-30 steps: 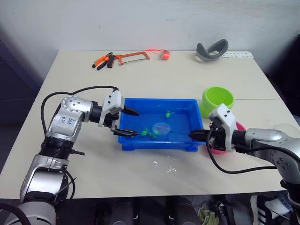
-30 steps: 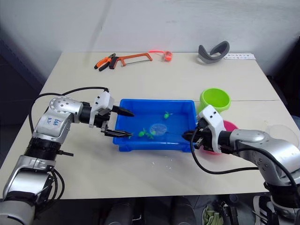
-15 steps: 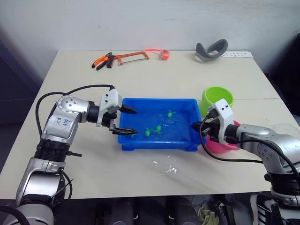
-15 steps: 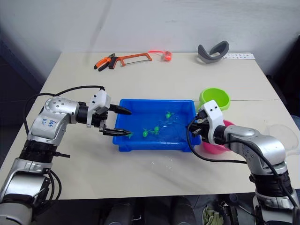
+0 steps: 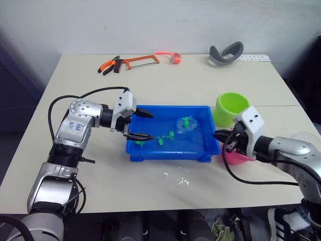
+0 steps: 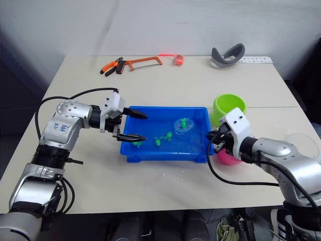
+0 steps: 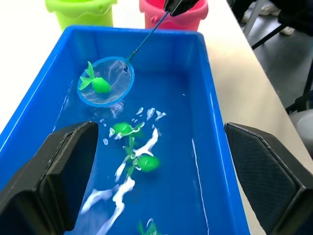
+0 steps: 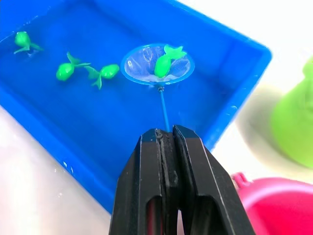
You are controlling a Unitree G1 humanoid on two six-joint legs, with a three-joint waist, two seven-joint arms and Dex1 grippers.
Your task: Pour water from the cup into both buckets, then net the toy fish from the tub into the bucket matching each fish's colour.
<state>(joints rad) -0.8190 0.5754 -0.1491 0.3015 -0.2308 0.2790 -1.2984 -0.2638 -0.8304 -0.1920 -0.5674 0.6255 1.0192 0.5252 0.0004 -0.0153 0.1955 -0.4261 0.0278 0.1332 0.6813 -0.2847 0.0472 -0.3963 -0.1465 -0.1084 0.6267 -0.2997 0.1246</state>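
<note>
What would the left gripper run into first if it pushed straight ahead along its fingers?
Likely the water in the blue tub, near the loose green fish. The left gripper is open over the tub's near end; depth is hard to judge.

Four green fish (image 8: 164, 62), maybe; two buckets (image 5: 232, 107).

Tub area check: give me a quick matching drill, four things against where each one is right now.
Things:
1. net
2. left claw
3. pink bucket
4. hacksaw

Places or states:
A. open at the tub's left end
B. at the table's far edge, beside the pliers
C. holding one green fish, handle pinched in the right claw
D. beside the green bucket, past the tub's right end

Pairs: 1-C, 2-A, 3-D, 4-B
</note>
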